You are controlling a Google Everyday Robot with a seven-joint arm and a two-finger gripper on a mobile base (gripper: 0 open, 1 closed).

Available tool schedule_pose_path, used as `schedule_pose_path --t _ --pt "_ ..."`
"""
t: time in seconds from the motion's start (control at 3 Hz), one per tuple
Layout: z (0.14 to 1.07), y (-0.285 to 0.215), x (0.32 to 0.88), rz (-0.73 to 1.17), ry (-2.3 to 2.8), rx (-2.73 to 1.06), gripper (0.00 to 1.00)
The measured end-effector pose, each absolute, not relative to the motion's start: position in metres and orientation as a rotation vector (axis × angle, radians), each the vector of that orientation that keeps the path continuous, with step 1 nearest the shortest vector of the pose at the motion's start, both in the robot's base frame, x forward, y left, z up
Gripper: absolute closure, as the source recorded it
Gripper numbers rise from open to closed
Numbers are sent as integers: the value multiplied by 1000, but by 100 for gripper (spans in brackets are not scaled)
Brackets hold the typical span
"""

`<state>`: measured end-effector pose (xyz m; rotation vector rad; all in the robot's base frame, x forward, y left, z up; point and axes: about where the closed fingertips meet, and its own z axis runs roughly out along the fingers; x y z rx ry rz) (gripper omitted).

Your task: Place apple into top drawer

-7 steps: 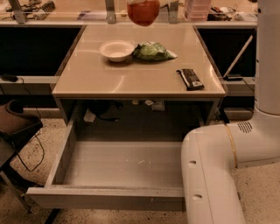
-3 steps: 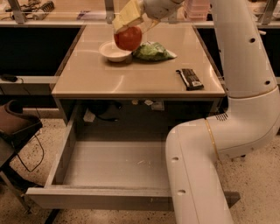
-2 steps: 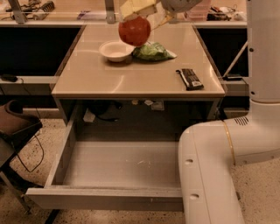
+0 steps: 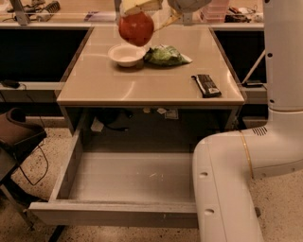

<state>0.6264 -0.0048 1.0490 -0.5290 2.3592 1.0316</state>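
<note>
Pincer at top edge, clamped on apple. Apple hangs in air over bowl at desk rear. Green bag beside bowl. Drawer open below desk.

Gripper at top centre of frame: pale yellow fingers, cut off by the top edge, under a rounded grey-white wrist housing. Arm is smooth glossy white plastic: a tall column on the right edge with small dark dots, a few short vent slots near its base. Thin gold ring at the elbow joint. Fat white link at lower right with two small round recesses.
</note>
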Motion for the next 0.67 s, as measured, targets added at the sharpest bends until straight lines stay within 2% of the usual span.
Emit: schedule_pose_path --t 0.33,0.67 --pt "1006 -5 633 1018 2431 -438 100" --pt "942 -27 619 829 2556 -281 100"
